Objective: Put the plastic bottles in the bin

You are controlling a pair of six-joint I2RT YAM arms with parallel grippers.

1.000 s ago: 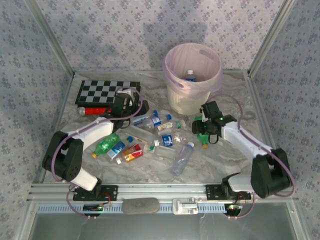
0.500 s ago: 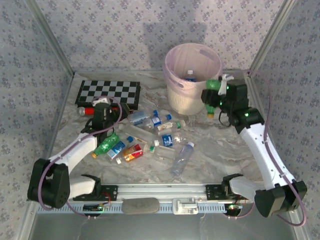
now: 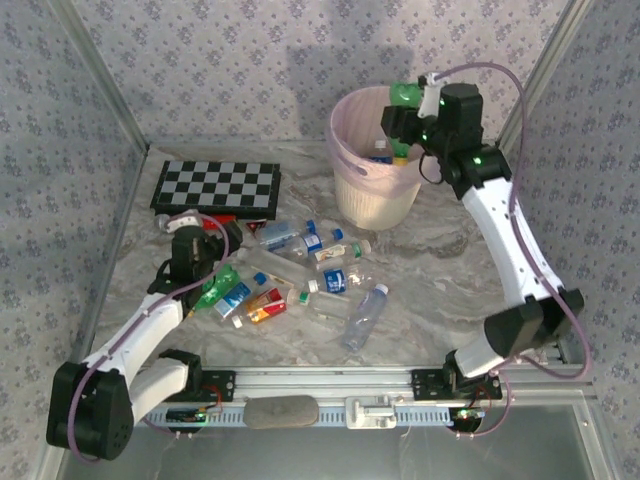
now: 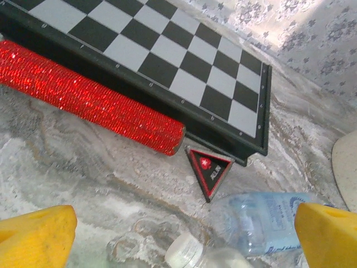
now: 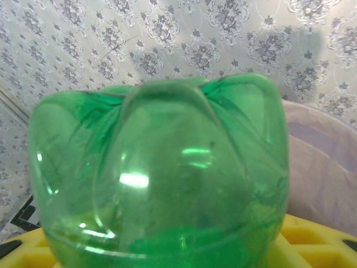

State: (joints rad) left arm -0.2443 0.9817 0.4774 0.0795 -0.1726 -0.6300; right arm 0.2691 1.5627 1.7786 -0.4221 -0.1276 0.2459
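One green bottle (image 3: 404,95) clamped in right hand (image 3: 402,128) over bin (image 3: 350,170), 1 o'clock | likely light, slick: grip mid-body | left hand (image 3: 195,240) apart

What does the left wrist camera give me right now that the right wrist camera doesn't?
Left wrist: the chessboard, a red glitter stick, a small triangular piece and clear bottles, framed by the open yellow left fingers. Right wrist: a green bottle clamped in the yellow right fingers, with the bin and its pink-lined rim behind. Both: the patterned wall.
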